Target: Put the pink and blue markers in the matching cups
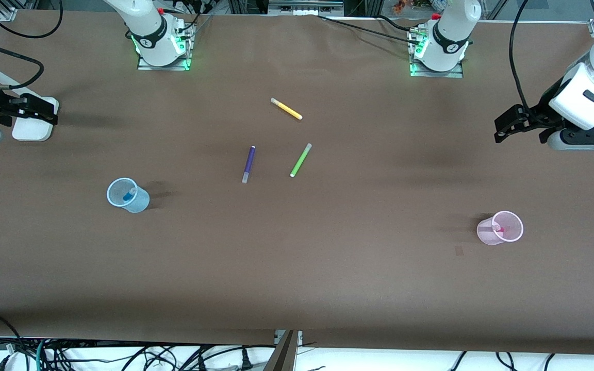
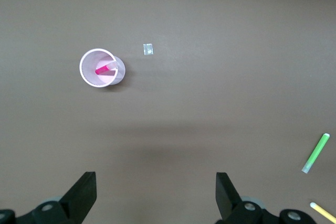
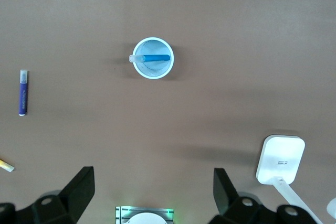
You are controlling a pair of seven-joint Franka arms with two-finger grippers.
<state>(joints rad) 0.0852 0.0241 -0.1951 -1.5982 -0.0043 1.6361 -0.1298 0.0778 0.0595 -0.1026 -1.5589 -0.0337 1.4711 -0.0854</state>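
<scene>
Holding both grippers high with fingers spread and empty, we are keeping the left gripper and right gripper at their table ends. Our pink marker is leaning inside the pink cup, and the blue marker is leaning inside the blue cup.

Blue marker: leaning inside the pale blue cup, greyish cap at the rim.
Blue cup: upright, toward the right arm's end of the table.
Pink marker: leaning inside the pale pink cup.
Pink cup: upright, toward the left arm's end.
</scene>
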